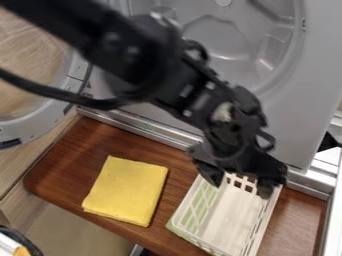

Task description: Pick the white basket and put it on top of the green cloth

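The white basket (234,225) sits upright on the right-hand part of the table (127,142), running from near the far edge toward the near one. Green cloth (176,230) shows through the lattice of its left wall and pokes out past its near left corner, so I judge that the basket lies over the cloth at least in part; how much is covered I can't tell.

My claw (239,186) hangs over the basket's far end, its 2 fingers (213,176) parted, 1 by the far left corner and 1 by the right wall. I read it as released, though I can't tell whether either finger touches the plastic.

The step in hand, to my eye, is checking the set-down and backing off. I want to lift straight up, slowly, fingers kept wide, so neither tip hooks a lattice hole and drags basket and cloth together. If the basket needs centring, a small nudge toward the left wall's side seems enough, with care not to rumple the cloth.

Farther left lies the folded yellow cloth (127,191), well apart and no part of this job. Behind, the metal rail (150,125) and grey panel (310,100) stand close, so I'd rise before swinging away.
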You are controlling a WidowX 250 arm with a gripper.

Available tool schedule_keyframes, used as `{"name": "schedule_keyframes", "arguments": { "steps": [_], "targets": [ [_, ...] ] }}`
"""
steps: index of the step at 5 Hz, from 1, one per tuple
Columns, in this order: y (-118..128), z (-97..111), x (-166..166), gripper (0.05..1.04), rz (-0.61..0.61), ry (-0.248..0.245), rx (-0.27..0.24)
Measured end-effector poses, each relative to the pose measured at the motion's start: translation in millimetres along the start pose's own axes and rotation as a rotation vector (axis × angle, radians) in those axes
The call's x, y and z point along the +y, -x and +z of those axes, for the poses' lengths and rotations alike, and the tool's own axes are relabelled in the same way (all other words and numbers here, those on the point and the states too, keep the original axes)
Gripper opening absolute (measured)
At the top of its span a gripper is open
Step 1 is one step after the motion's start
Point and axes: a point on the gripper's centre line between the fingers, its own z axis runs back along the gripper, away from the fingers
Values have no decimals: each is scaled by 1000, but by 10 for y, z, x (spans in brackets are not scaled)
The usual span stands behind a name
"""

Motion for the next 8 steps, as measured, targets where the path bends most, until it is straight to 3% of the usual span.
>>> {"name": "schedule_keyframes", "arguments": {
  "steps": [1,2,3,4,5,6,7,8],
  "targets": [
    [-23,49,259,1000,21,-147,110],
    [-55,52,498,1000,-3,-248,227],
    [-39,140,775,1000,2,-298,332],
    [-20,234,950,1000,-5,-352,394],
    [-79,375,1241,1000,91,-352,381],
    [-224,419,1286,1000,109,-317,347],
    [-441,497,1278,1000,102,-307,280],
    [-501,598,1347,1000,123,-330,298]
  ]
}}
